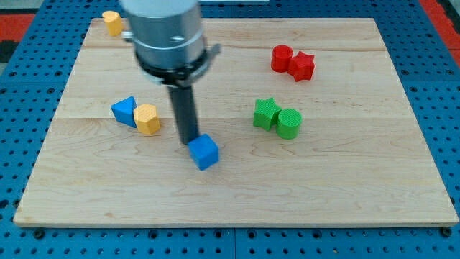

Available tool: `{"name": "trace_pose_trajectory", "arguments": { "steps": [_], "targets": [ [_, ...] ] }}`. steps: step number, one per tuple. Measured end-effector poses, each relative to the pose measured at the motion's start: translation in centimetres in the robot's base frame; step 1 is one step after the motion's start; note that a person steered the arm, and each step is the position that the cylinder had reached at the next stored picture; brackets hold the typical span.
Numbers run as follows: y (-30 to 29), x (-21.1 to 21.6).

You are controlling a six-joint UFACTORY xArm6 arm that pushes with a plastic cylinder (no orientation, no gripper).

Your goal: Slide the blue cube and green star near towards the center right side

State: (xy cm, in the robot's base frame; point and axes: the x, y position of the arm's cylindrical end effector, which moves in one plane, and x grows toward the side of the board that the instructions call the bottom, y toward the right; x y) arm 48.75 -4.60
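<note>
The blue cube (204,152) lies a little left of the board's middle, toward the view's bottom. My tip (190,141) stands right against the cube's upper left side. The green star (266,113) lies to the right of the middle, touching a green cylinder (289,123) on its right. The star is well apart from the cube, up and to the right of it.
A blue triangular block (124,111) and a yellow block (147,119) touch each other at the left. A red cylinder (282,57) and a red star (302,66) sit together at the upper right. Another yellow block (112,22) lies at the top left edge of the wooden board (237,194).
</note>
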Motion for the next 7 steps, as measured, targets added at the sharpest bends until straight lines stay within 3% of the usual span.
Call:
{"name": "trace_pose_trajectory", "arguments": {
  "steps": [3,4,6,7],
  "targets": [
    [-3.2,5.7],
    [2.7,5.6],
    [9.5,-2.0],
    [13.7,-3.5]
  ]
}}
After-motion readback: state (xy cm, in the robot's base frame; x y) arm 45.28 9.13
